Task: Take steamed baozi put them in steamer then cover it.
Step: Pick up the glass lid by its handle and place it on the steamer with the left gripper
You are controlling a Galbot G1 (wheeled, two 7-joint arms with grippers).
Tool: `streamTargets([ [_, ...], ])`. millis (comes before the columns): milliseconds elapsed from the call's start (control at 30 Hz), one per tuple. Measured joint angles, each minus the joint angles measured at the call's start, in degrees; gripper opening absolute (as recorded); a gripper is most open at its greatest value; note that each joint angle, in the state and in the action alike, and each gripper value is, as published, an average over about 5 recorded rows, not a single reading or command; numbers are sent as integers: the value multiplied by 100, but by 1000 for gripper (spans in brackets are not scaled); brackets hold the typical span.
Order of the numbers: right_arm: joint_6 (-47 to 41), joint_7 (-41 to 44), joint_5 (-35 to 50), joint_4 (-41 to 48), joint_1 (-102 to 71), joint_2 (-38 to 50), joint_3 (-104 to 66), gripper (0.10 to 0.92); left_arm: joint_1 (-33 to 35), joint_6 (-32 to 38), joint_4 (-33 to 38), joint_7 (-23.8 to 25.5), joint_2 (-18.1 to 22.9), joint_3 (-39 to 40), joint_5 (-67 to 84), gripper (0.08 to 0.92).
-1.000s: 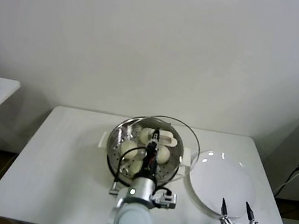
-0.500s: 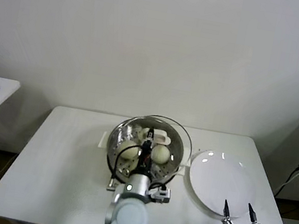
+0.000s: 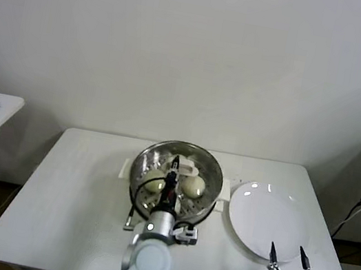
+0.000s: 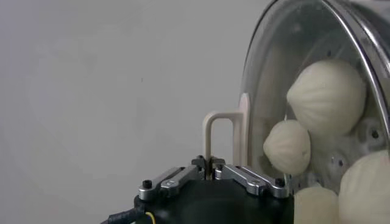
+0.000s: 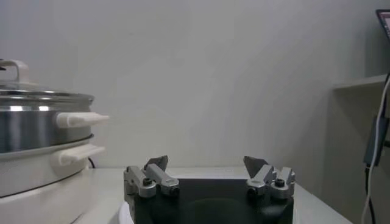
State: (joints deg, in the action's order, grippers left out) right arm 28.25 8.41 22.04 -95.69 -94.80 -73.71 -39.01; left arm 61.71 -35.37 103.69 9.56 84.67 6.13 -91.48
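Four pleated baozi (image 4: pixel 326 97) under glass cover (image 4: pixel 256 122); left gripper (image 4: pixel 210 163) seemingly pinches its handle; right gripper (image 3: pixel 289 264) agape.

baozi (image 3: pixel 192 186) in steamer (image 3: pixel 211 165), plate (image 3: pixel 267 220) right

Four baozi (image 4: pixel 326 96) show under one cover (image 4: pixel 256 109) (two only partly in view). One steamer (image 3: pixel 142 162), one plate (image 3: pixel 267 220), one table (image 3: pixel 72 193).

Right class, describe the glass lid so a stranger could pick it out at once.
Start at the white table; at its middle stands the shiny steel steamer holding pale buns. The lid lies on top of it, the left gripper shut on its handle. Unlike the flat white plate alongside, it is see-through, with a metal rim.
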Motion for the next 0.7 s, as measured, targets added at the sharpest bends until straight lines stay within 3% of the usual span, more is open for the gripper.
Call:
streamTargets([
  [500,40,33,-15,19,-10,-13,40,823,61,98,4,-115,-65,-65,57,142],
  [700,27,60,-22,-14,-9,-24,52,823,43,76,85,-211,-137,-34,252,267],
])
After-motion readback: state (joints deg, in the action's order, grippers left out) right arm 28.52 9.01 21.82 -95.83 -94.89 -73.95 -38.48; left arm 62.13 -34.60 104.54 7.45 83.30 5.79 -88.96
